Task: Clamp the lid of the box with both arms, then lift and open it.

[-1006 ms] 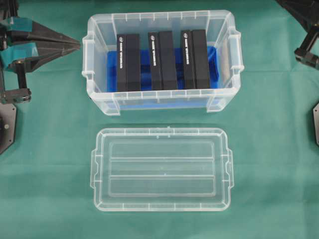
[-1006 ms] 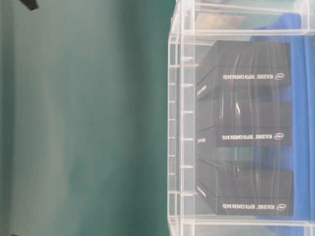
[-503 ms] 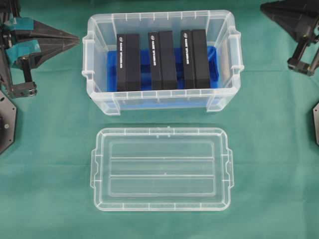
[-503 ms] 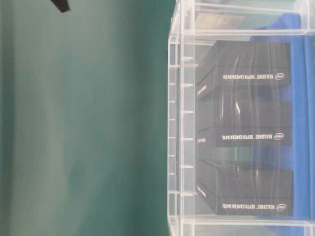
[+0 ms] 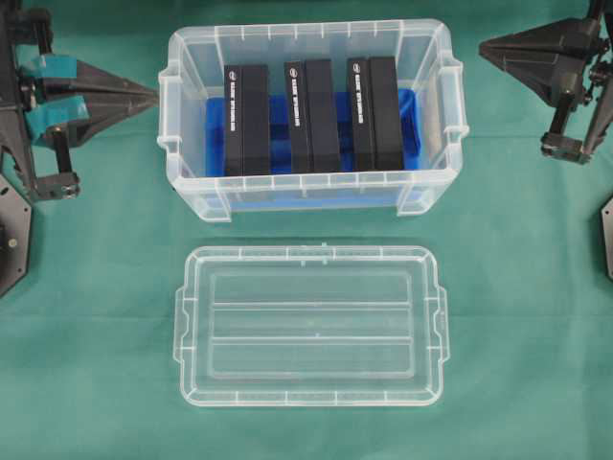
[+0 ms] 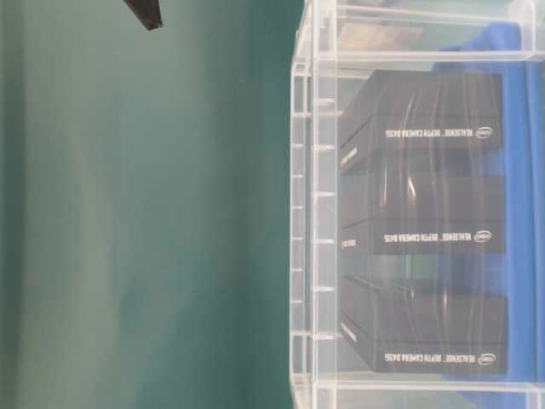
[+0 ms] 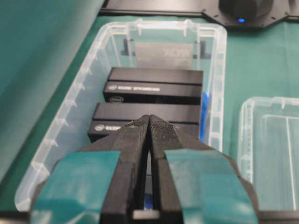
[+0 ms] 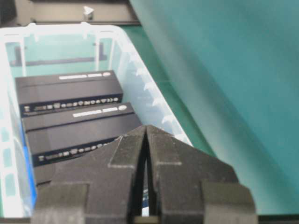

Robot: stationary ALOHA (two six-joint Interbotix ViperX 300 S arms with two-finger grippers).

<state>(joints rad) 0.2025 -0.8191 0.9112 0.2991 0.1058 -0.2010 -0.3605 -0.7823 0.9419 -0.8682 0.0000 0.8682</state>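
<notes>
On the green cloth (image 5: 96, 316) the lid (image 5: 311, 326) lies flat, just in front of the box (image 5: 308, 120) and apart from it, so the tub stands open with its 3 black blocks (image 5: 311, 115) upright on the blue insert (image 5: 410, 120). What changes over the last second is the arms, not the plastic: the left gripper (image 5: 153, 93) swings a little so its tip points at the box's left end, and the right gripper (image 5: 484, 48) — only an edge at the top right corner 1 second ago — now reaches well into view, its tip near the box's right end. Both pairs of jaws are pressed together with nothing between them, as the wrist views confirm for the left gripper (image 7: 149, 122) and the right gripper (image 8: 146, 130). Lid and box keep their places. My reading: the opening looks done already, and the arms are merely moving above box height — neither touches the lid or the tub.
</notes>
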